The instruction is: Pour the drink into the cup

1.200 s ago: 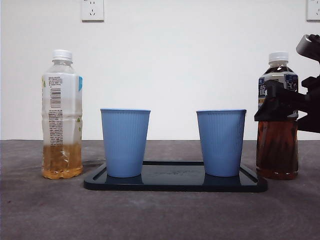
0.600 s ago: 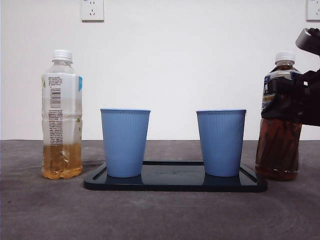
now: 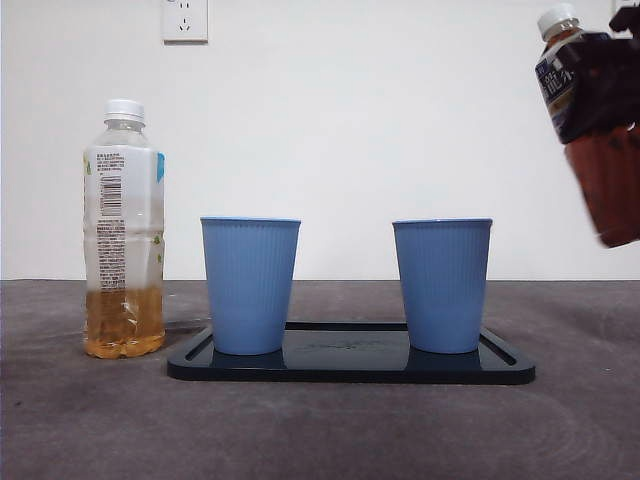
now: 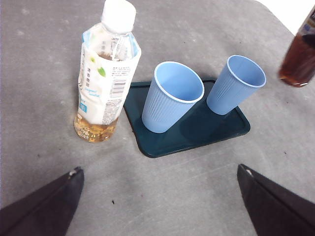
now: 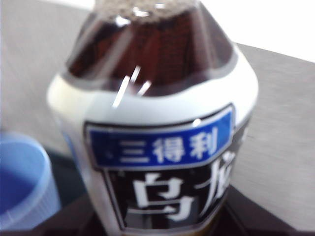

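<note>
A dark tea bottle (image 3: 600, 150) with a white cap hangs in the air at the far right, well above the table, its cap leaning toward the cups. My right gripper (image 3: 618, 90) is shut on its label; the right wrist view is filled by this bottle (image 5: 157, 123). Two blue cups stand upright on a dark tray (image 3: 350, 368): the left cup (image 3: 250, 285) and the right cup (image 3: 442, 285), which is nearer the raised bottle. My left gripper (image 4: 160, 206) is open above bare table, in front of the tray (image 4: 197, 137).
A pale bottle (image 3: 124, 230) with a little amber drink and a white cap stands upright left of the tray; it also shows in the left wrist view (image 4: 106, 83). A white wall with sockets runs behind the table.
The dark bottle has left the table and risen to the top right, tipping its cap toward the cups. The cups, tray and pale bottle have not moved.
</note>
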### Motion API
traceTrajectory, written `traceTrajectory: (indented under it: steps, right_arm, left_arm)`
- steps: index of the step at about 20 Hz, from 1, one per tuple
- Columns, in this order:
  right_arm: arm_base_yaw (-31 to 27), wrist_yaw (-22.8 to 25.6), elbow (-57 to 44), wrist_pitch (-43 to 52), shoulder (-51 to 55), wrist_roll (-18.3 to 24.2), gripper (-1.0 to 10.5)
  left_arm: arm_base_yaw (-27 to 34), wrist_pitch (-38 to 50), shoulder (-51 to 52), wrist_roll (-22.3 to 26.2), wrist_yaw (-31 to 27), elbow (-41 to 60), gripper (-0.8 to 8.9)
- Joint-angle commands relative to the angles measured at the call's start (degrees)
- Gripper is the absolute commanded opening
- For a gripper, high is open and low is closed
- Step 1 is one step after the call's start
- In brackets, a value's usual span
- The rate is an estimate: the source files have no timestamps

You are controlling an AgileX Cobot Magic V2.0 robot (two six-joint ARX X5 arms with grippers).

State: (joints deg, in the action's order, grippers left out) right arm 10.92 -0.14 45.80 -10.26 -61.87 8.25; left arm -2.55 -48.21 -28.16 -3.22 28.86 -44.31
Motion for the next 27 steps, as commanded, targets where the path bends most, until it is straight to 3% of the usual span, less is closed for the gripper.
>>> traceTrajectory:
  steps: [1,7,14,21,27]
  right_arm:
    - [1.9,4.9,6.5,-4.9,0.0,12.7,1.2]
    - [8.3,18.5,13.9,-15.0,-2.6,27.3,1.2]
    - [14.8,33.6,14.3,-17.2,-8.3,41.7,1.2]
    - [18.9,41.9,14.3,-16.8,-14.3,52.2,1.2]
    - [21.0,44.8,14.3,-16.6,-16.9,56.2,1.2]
  left_arm:
    - [-0.2,0.5,-0.2,1.1,0.3,-1.2,5.0]
    - [-0.3,0.5,-0.2,1.1,0.3,-1.2,5.0]
    - [-1.9,0.2,-0.2,1.1,0.3,-1.2,5.0]
    - [-2.1,0.1,-0.2,1.1,0.3,-1.2,5.0]
    - [-3.1,0.0,-0.2,1.1,0.3,-1.2,5.0]
